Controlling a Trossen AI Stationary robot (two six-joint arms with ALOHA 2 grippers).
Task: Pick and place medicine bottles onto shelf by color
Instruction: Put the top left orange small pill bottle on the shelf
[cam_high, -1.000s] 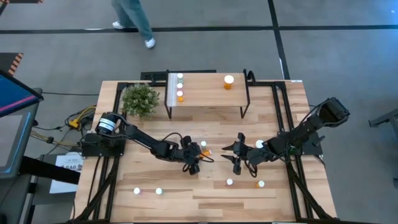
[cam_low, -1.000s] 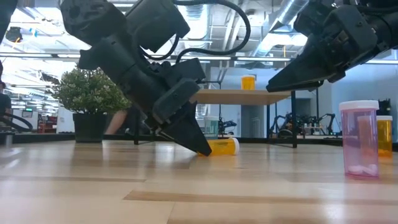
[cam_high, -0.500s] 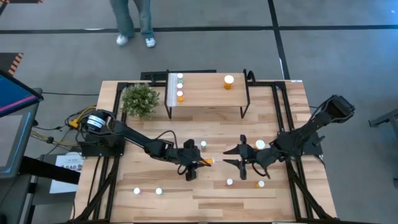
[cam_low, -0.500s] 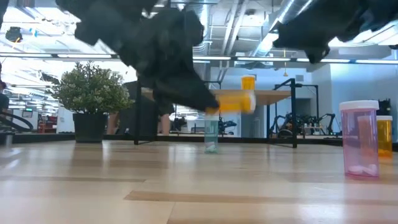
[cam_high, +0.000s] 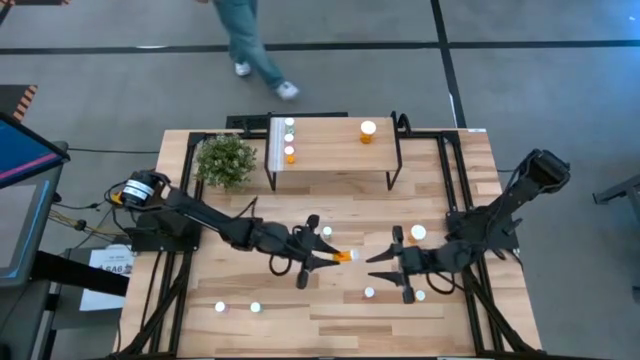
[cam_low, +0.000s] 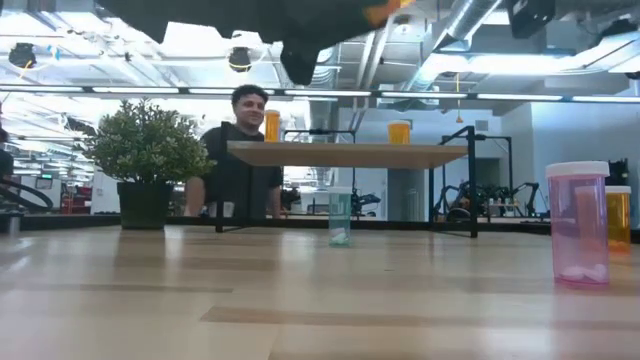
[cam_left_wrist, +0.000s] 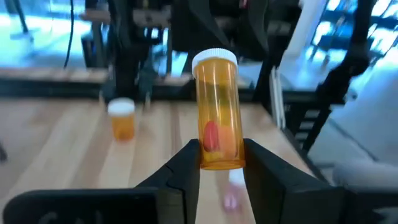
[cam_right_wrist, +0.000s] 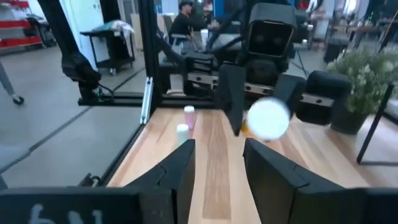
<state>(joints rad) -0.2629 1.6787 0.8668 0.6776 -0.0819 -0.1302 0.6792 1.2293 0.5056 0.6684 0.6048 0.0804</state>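
- Low view: both arms cut off by the top edge; only a sliver of the orange bottle (cam_low: 385, 10) shows there.
- Left wrist view: the orange bottle's (cam_left_wrist: 218, 112) base hidden between the left tool's (cam_left_wrist: 221, 165) fingers; background blurred.
- Right wrist view: a blurred white cap (cam_right_wrist: 268, 118) masks its bottle's colour.
- High view: bench (cam_high: 330, 330) bottles too small to tell all colours; person (cam_high: 255, 45) cut off at top.

Shelf (cam_high: 330, 150) — one, bearing four medicine bottles (cam_high: 368, 131). Counter (cam_high: 250, 335) — six loose bottles (cam_high: 255, 307). Left end effector (cam_high: 335, 258): one orange bottle (cam_high: 343, 256). Potted plant (cam_high: 226, 160), one. Arms (cam_high: 210, 215), two.
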